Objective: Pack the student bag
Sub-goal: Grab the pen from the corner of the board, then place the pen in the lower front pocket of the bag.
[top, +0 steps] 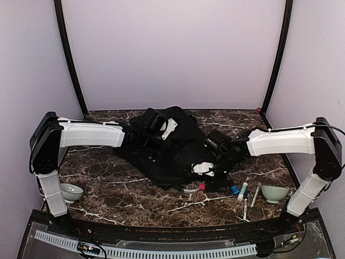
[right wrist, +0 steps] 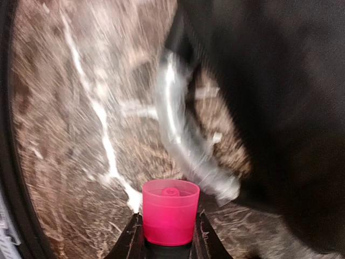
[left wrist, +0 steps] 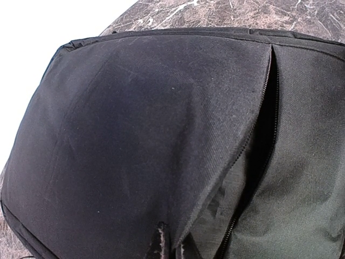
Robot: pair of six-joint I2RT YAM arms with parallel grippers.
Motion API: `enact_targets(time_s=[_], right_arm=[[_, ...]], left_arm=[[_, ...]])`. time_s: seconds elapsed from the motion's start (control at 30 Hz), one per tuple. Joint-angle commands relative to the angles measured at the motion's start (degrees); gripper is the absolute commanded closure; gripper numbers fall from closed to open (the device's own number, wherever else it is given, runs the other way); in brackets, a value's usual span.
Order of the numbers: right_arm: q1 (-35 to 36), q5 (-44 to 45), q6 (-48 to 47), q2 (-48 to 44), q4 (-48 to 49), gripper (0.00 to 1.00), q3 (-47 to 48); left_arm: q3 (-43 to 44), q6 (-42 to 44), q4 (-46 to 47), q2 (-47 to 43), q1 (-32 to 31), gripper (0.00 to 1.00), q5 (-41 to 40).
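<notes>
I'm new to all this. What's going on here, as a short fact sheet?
Surface: table, dark marble
Main item: backpack, black, lying mid-table
Left arm: left claw shut, pinching the backpack's fabric
Right arm: right claw closed on a pink cap, beside the backpack
Dishes: left bowl and right bowl, pale green, one near each arm's base
Loose items: pens lying by the right bowl
</notes>
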Motion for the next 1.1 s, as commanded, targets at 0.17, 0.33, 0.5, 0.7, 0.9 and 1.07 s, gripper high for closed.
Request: enact_targets(time_s=[0.17,0.33,0.5,0.7,0.9,1.07], right_arm=[[0.3,-12.8,-3.5,-3.0,-4.0,0.86,17.4],[1.0,-6.6,-7.5,0.9,-3.1,0.87,24.2],[2.9,1.1,-12.6,3.3,-1.3,0.87,26.2],[4.6,5.6,-16.4,4.6,-0.9,0.87,26.5],[6.2,13.3,-17.3,4.5,4.5,0.87,23.8],[8.2,20.0,-21.2,7.1,11.7,0.88,21.6]], left_arm=[[-0.3,0.4,0.0,-6.2,-0.2,1.0,5.2],[-0.4,0.8,0.0,-7.8,-0.2,1.0,9.0],[-1.9,1.3,1.9,-10.8,0.1,1.0,12.9],[-2.8,0.8,3.2,-12.8,0.9,1.0,15.4],[-3.1,-1.9,4.8,-13.9,3.4,1.0,21.2],[-3.8,-6.0,7.4,-14.9,7.2,1.0,29.2]])
